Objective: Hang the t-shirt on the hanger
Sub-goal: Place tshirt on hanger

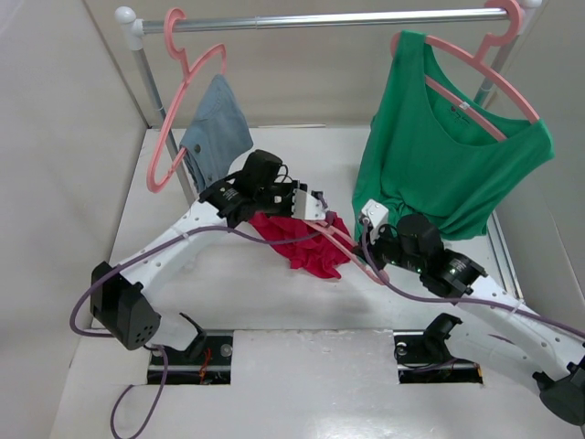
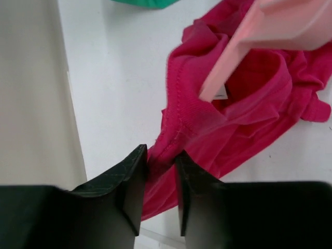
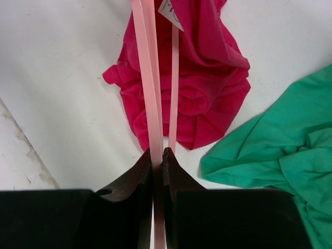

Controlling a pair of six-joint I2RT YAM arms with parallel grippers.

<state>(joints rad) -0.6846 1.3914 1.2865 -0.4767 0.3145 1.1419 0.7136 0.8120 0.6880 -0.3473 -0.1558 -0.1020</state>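
Note:
The crimson t-shirt (image 1: pixel 306 245) lies crumpled on the white table at mid-scene. It also shows in the left wrist view (image 2: pixel 249 98) and the right wrist view (image 3: pixel 199 83), with its white neck label (image 3: pixel 171 13) showing. My left gripper (image 2: pixel 161 161) is shut on a fold of the t-shirt's edge. My right gripper (image 3: pixel 157 155) is shut on a bar of the pink hanger (image 3: pixel 148 78), which lies across the t-shirt. The hanger's end (image 2: pixel 228 62) pokes into the shirt's neck opening. In the top view the hanger (image 1: pixel 340 245) runs from the right gripper (image 1: pixel 370 240) toward the left gripper (image 1: pixel 306 212).
A rail (image 1: pixel 320 20) crosses the back. A pink hanger with the green top (image 1: pixel 448 155) hangs at right, its hem near my right arm. Another pink hanger with blue denim (image 1: pixel 215 123) hangs at left by the rail post (image 1: pixel 160 101).

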